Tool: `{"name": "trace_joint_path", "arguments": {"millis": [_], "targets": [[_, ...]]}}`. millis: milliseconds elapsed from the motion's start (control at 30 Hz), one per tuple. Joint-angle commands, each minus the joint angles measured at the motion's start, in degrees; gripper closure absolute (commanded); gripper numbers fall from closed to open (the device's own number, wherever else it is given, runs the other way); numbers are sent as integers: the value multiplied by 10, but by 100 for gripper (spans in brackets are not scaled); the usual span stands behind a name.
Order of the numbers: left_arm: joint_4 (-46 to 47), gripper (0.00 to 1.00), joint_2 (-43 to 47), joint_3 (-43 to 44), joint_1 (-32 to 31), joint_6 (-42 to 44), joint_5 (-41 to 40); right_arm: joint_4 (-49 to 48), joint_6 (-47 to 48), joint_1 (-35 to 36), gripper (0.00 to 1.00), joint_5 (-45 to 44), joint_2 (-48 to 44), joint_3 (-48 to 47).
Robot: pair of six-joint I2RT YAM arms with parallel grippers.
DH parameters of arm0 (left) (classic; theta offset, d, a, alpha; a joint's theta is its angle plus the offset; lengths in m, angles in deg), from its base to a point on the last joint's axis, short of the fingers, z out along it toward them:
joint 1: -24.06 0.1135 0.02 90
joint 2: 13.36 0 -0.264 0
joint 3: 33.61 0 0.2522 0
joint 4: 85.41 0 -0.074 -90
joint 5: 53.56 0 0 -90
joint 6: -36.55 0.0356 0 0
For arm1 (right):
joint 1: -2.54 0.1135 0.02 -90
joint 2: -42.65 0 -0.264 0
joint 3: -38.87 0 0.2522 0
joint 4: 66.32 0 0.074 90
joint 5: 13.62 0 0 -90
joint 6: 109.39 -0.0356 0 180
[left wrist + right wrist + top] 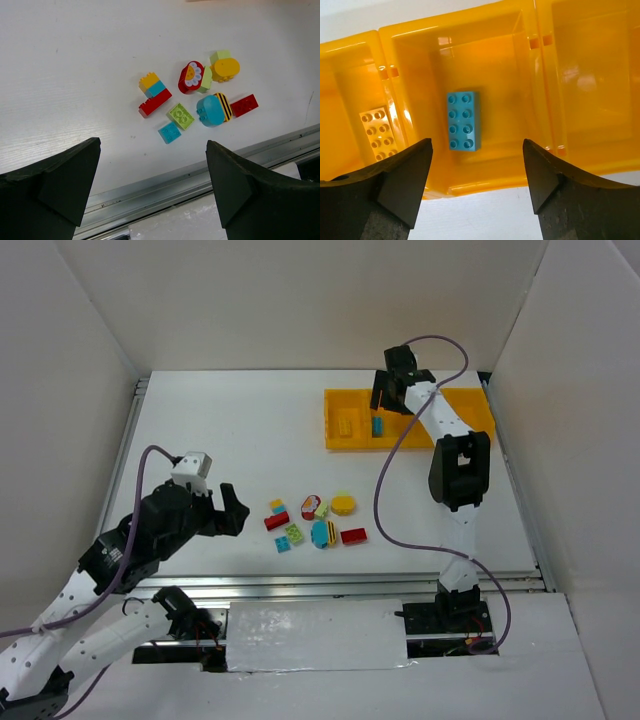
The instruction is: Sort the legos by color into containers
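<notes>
The left gripper point(152, 185) is held wide open, empty, above the white counter point(75, 75) near the scattered multicoloured plastic bricks point(190, 100). The right gripper point(477, 175), also spread and empty, is poised over the bright-yellow plastic tray point(510, 60) holding a blue rectangular brick point(463, 128).

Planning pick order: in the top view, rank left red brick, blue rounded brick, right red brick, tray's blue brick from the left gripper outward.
From the left gripper:
1. left red brick, just right.
2. blue rounded brick, further right.
3. right red brick, right again.
4. blue brick, back in the tray.
</notes>
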Motion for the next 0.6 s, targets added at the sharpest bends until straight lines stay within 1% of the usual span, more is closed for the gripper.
{"name": "trace_joint_path", "arguments": {"millis": [0,100,167,200,233,267,300,333,400,467,500,567], "targets": [[25,0,6,0,-4,10,6,19,-1,4,19,6,-45,-23],[25,0,5,1,-4,9,1,27,-23,20,19,22,-105,7],[19,1,5,3,-4,2,-14,20,-31,36,19,58,-182,86],[16,1,7,4,-4,-1,-21,-14,-32,48,16,104,-211,132],[13,0,10,5,-3,-6,-30,-33,-30,80,1,120,-267,219],[8,1,15,4,-3,-14,-45,-56,-32,100,0,121,-292,257],[6,0,19,4,-2,-18,-51,-62,-52,121,0,101,-326,320],[5,1,25,4,-2,-23,-56,-69,-62,167,0,84,-338,348],[5,1,30,0,-3,-24,-58,-87,-75,208,0,50,-366,415],[10,0,34,-1,-3,-23,-53,-91,-103,247,0,38,-380,448],[10,1,34,-2,-3,-22,-50,-95,-141,254,0,39,-394,477],[11,0,33,-2,-3,-21,-49,-98,-185,275,0,1,-405,500]]}}
